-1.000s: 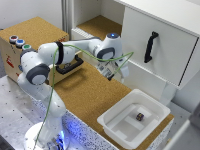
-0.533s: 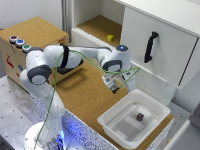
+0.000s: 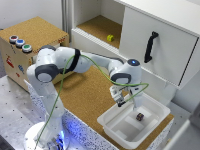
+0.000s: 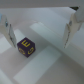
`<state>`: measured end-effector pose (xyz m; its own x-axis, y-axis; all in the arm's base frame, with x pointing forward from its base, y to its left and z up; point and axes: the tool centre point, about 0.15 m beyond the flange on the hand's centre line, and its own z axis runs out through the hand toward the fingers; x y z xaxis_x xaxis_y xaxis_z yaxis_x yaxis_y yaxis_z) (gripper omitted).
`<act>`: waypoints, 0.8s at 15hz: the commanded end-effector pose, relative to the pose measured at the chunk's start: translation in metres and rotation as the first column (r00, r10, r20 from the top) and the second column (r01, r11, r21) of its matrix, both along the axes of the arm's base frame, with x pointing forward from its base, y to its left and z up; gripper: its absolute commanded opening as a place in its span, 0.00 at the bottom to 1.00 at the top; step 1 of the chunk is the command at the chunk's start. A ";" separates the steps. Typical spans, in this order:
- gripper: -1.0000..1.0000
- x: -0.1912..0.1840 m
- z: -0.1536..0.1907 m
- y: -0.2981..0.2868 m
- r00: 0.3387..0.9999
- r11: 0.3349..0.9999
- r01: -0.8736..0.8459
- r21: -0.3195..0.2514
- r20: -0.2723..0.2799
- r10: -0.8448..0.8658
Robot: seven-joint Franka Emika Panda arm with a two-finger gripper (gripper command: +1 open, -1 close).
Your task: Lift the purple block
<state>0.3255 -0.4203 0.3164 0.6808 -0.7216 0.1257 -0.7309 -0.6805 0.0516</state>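
Gripper (image 3: 119,100): fingers spread apart, holding nothing, above the tray's upper-left rim, right of frame centre.
Purple block (image 3: 140,116): on the floor of the white tray (image 3: 116,129), lower right of the frame.
Wrist view: block (image 4: 26,47) lies between the two fingers (image 4: 70,29), touching neither.

White tray (image 3: 116,131), yellow-green object (image 3: 110,38)

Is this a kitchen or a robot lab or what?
Probably a robot lab with a pretend kitchen. A robot arm's gripper hangs over a white tray holding the purple block, beside a white cabinet and a cork counter.
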 end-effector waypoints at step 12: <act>1.00 0.086 -0.079 -0.008 0.890 0.879 0.445 0.172 0.023 -0.456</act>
